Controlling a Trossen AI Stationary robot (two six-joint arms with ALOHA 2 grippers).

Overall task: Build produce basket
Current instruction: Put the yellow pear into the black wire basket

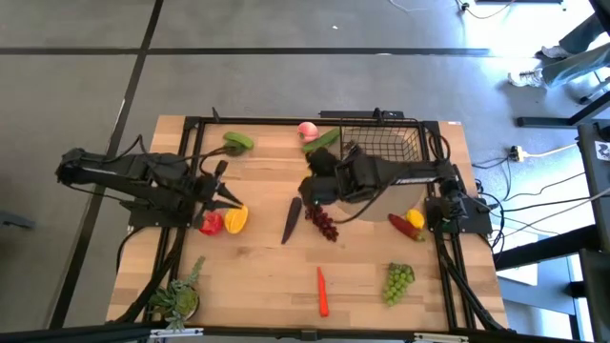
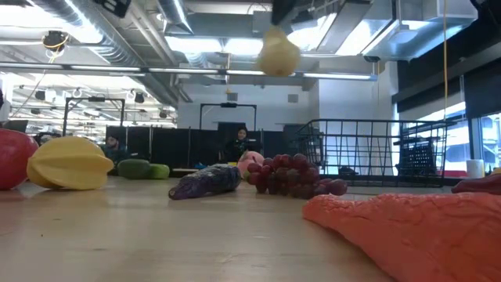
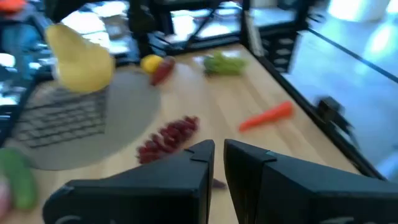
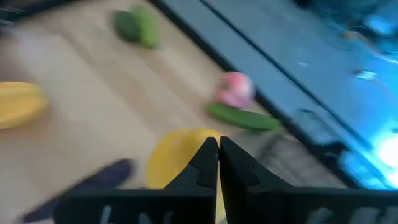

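Observation:
My right gripper [image 4: 217,143] is shut on a yellow pear-shaped fruit [image 2: 278,51], high above the middle of the table; in the high view the gripper [image 1: 309,188] hides it. The black wire basket [image 1: 383,143] stands at the far right. Below the fruit lie the eggplant [image 1: 292,219] and dark grapes [image 1: 322,222]. The peach [image 1: 308,131] and cucumber [image 1: 324,140] lie near the far edge, beside the basket. My left gripper [image 1: 229,197] hovers shut over a round red fruit [image 1: 211,223] and a yellow ribbed fruit [image 1: 235,219], holding nothing. My right gripper holds the yellow fruit by its narrow top end [image 2: 275,31], the fingers slanting down from above. The fruit hangs below the fingers, wide end down, lifted clear of the table. In the right wrist view the fingertips [image 4: 208,155] cover the spot they grip.
The avocado [image 1: 237,142] lies at the far left. A carrot [image 1: 322,291] and green grapes [image 1: 398,281] lie near the front edge, and a red pepper [image 1: 400,225] with a lemon [image 1: 416,218] at the right. A potted plant [image 1: 179,297] stands at the near left corner.

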